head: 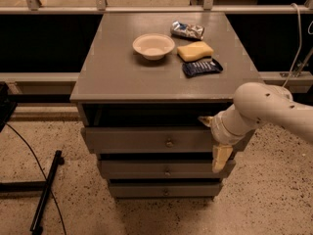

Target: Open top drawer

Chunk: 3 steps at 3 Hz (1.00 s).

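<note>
The top drawer [142,140] is the widest grey front under the cabinet top, with a small round metal knob [169,143]. It stands slightly forward of the cabinet, with a dark gap above it. My gripper [213,139] is at the drawer front's right end on a white arm [264,109]. Its cream fingers are spread, one fingertip [204,121] above the front's top edge and one [220,158] hanging below it. It holds nothing.
Two narrower drawer fronts [166,170] sit below. On the cabinet top [112,77] lie a white bowl [153,46], a yellow sponge [195,51], a dark blue packet [202,67] and a silver packet [187,30]. A black stand and cable [46,190] lie on the floor at left.
</note>
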Available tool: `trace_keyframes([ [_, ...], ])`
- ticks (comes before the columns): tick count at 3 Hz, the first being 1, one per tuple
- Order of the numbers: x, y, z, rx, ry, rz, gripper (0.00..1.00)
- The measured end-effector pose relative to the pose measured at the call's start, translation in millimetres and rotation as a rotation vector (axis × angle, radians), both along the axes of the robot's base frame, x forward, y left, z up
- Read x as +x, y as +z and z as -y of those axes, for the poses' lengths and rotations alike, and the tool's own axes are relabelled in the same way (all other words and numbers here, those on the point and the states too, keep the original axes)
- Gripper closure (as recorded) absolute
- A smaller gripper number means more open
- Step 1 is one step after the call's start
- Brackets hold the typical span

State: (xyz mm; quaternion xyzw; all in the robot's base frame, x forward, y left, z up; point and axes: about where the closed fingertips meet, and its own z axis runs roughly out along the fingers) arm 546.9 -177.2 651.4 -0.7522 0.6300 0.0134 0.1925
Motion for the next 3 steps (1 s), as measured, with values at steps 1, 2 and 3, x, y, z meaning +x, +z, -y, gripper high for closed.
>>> trace_keyframes([
  [1, 10, -2, -3, 0.003, -0.002, 0.012, 0.14],
  [2, 14, -11, -1, -0.003, -0.017, 0.009, 0.34],
  [3, 15, -15, -1, -0.012, -0.020, -0.001, 0.65],
])
